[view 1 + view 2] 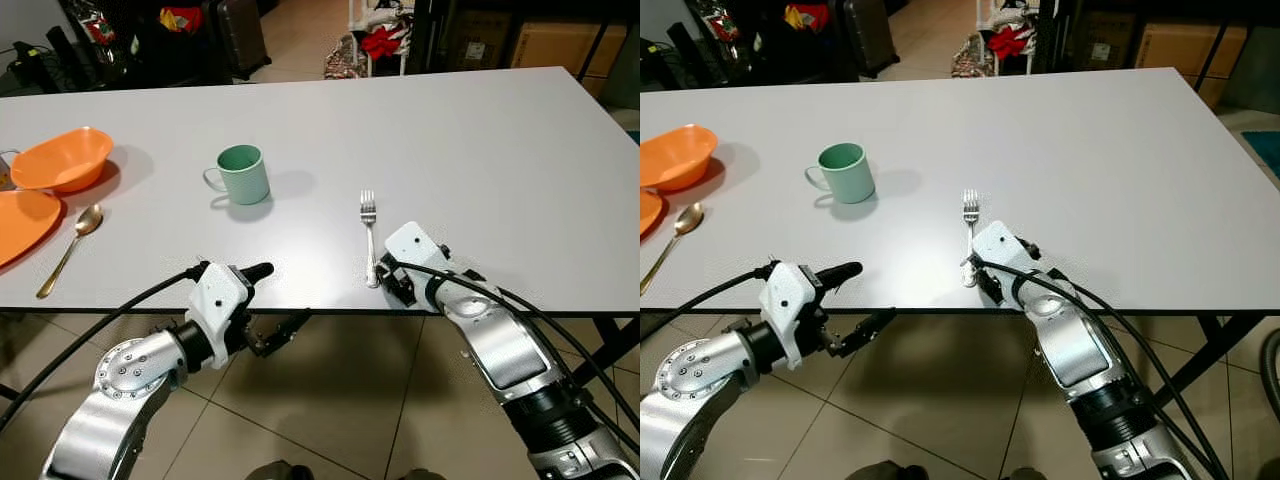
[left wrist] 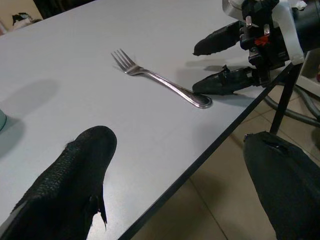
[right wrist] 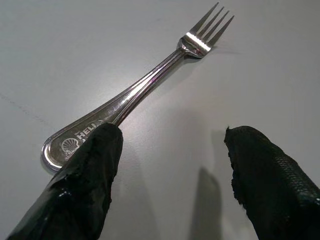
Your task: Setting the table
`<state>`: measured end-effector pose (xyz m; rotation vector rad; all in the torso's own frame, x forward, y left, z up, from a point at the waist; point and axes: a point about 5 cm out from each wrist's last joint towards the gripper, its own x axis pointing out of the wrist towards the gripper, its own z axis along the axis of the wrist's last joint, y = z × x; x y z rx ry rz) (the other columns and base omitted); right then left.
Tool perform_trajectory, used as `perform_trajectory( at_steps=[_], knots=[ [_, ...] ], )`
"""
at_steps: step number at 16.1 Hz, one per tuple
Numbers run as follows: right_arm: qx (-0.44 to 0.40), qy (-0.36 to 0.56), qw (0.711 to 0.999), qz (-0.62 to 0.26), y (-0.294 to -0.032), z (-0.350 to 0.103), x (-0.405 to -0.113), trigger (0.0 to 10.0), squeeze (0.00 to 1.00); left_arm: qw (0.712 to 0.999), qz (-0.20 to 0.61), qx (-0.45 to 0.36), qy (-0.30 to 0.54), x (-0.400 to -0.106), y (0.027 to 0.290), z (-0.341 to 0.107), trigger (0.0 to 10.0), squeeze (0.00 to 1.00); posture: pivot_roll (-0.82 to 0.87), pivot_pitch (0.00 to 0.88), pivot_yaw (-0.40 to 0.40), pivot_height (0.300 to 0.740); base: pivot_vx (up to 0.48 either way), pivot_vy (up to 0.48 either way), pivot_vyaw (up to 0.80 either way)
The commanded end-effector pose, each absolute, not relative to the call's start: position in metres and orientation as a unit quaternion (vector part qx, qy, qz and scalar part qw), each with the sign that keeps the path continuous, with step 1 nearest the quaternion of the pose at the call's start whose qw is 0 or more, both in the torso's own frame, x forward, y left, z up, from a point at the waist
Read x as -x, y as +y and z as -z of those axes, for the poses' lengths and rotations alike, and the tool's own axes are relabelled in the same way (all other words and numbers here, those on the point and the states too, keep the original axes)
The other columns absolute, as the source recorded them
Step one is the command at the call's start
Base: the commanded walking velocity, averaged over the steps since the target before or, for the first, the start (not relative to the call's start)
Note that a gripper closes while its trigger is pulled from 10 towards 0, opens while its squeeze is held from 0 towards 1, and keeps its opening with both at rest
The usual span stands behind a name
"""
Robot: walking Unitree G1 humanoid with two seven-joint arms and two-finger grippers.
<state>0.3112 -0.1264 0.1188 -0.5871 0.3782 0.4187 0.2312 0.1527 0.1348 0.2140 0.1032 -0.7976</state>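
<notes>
A silver fork (image 1: 369, 232) lies on the white table (image 1: 500, 170) near its front edge, tines pointing away from me. My right gripper (image 1: 384, 276) is open at the handle end. One black finger (image 3: 87, 170) rests against the handle, and the other finger (image 3: 265, 170) stands apart over bare table. My left gripper (image 1: 274, 300) is open at the table's front edge, left of the fork, one finger above the tabletop and one out past the edge. It holds nothing. A green mug (image 1: 243, 174) stands further back.
At the far left are an orange bowl (image 1: 62, 158), an orange plate (image 1: 20, 225) and a gold spoon (image 1: 70, 245). Bags, boxes and a rack stand on the floor beyond the table. A dark table leg (image 1: 610, 350) runs under the right side.
</notes>
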Motion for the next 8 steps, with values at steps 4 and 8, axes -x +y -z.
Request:
perform_trajectory(
  at_steps=[4,8],
  knots=[
    [0.285,0.181,0.924,-0.179,-0.14,-0.125,-0.312,10.0,0.0,0.912,0.392,-0.111,0.051,-0.23,0.153,-0.137,10.0,0.0,-0.11,0.075,0.128,0.74,0.0,0.0,0.0],
    [0.215,0.113,0.952,-0.185,-0.144,-0.144,-0.308,10.0,0.0,0.913,0.391,-0.109,0.05,-0.23,0.151,-0.136,10.0,0.0,-0.12,0.069,0.136,0.74,0.0,0.0,0.0]
  ],
)
